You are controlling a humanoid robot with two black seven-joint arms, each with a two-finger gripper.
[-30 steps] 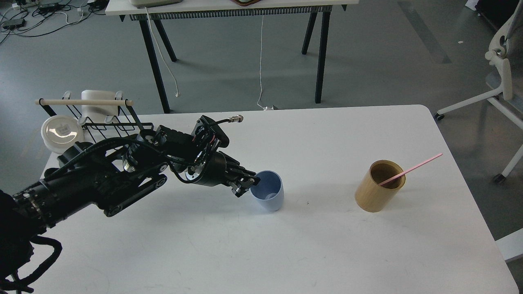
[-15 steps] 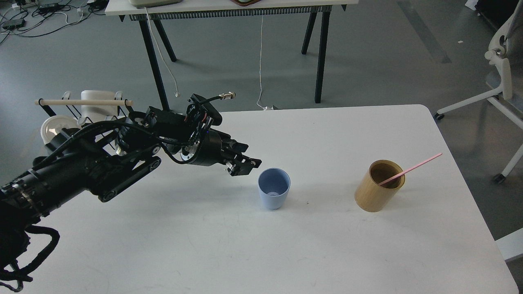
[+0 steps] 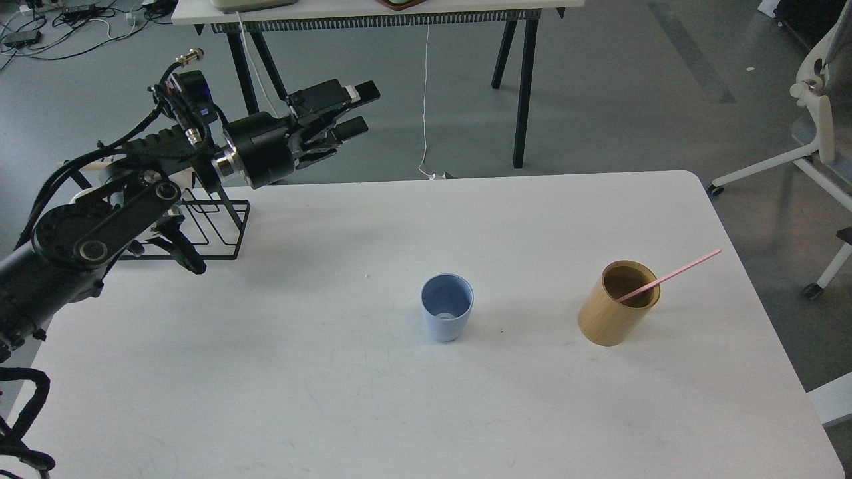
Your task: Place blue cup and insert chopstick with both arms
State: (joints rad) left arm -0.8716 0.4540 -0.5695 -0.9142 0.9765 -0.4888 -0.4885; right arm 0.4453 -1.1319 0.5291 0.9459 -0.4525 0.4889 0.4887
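Note:
The pale blue cup (image 3: 446, 316) stands upright on the white table (image 3: 426, 412) near its middle, mouth up and empty. The pink chopstick (image 3: 669, 275) leans in the tan wooden holder (image 3: 618, 303) to the cup's right, its top end pointing up and right. My left gripper (image 3: 359, 110) is open and empty, raised high above the table's back left, well up and left of the cup. My right arm is out of view.
A black wire rack (image 3: 206, 223) stands at the table's back left, partly behind my left arm. A white office chair (image 3: 815, 120) is off the table's right side. Another table's black legs (image 3: 522, 86) stand behind.
My left gripper let go of the cup, which now stands upright, and has lifted up and back to the left, away from it. The holder and chopstick have not moved.

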